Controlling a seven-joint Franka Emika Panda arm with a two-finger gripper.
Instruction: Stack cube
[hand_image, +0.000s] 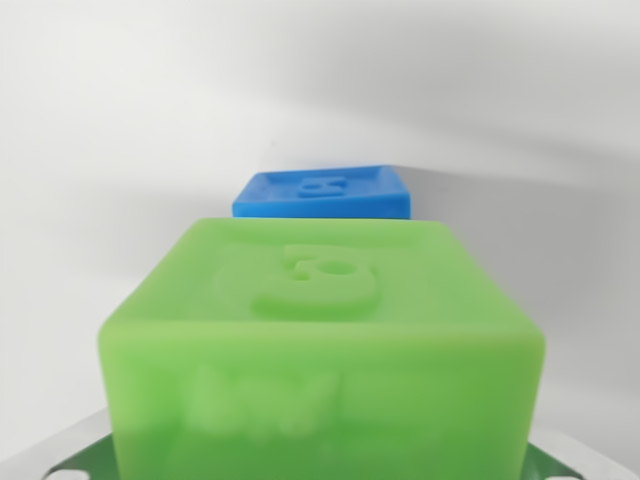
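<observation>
A large green cube (320, 340) with a raised figure on its top fills the lower half of the wrist view, very close to the camera. Grey and green parts of my gripper (320, 472) show at the bottom edge on either side of the cube, which sits between them and hides the fingertips. The gripper appears shut on this cube. Behind it and farther off, a smaller-looking blue cube (325, 194) with a raised figure on top rests on the white surface. The green cube's top edge covers the blue cube's lower part.
A plain white surface (110, 150) runs all around both cubes, with a soft shadow band across the upper right. Nothing else is in view.
</observation>
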